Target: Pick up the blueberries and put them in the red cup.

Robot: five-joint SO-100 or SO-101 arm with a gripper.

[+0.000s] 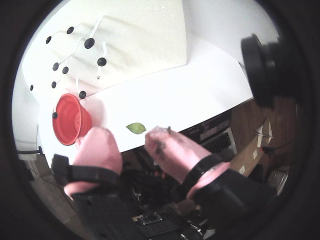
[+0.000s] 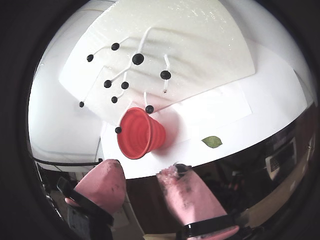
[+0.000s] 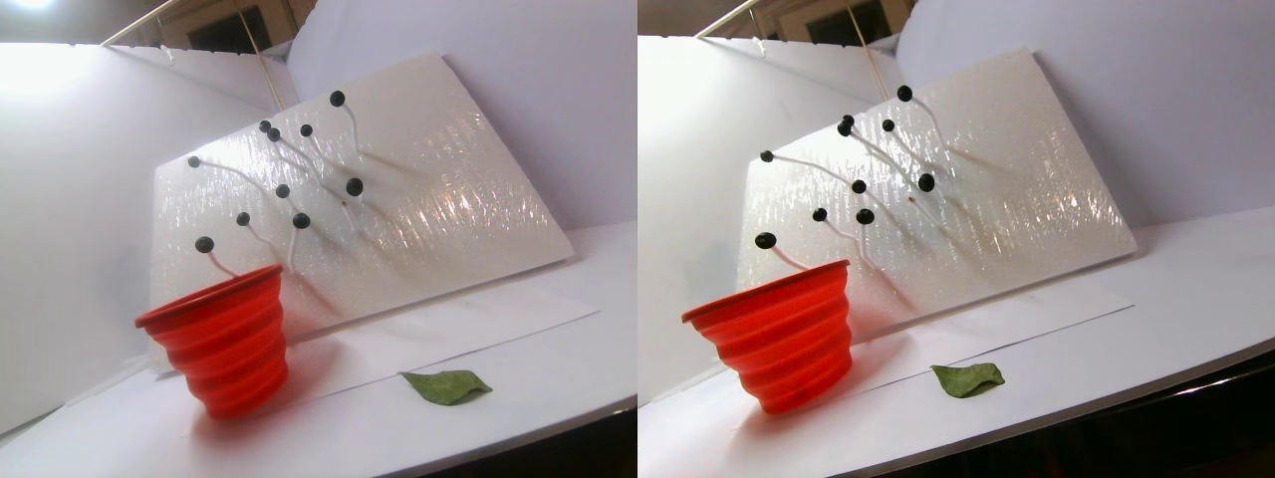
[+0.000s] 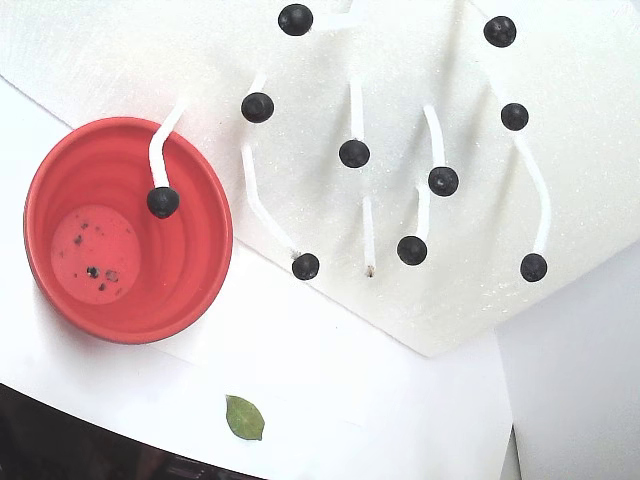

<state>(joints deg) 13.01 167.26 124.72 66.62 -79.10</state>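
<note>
The gripper (image 1: 131,142) has two thick, rounded fingers (image 1: 97,147) covered in soft pink material, one smudged with dark stains near its tip. Black bands wrap each finger at the base, and the body behind them is black plastic with visible wiring.

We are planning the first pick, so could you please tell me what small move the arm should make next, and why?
Probably advance the open, empty gripper toward the small round blue-black berry on its white stem just beyond the round coral-red plastic cup. The berries are all on stems on the tilted white board, and the cup bottom holds only specks in the fixed view.
</note>
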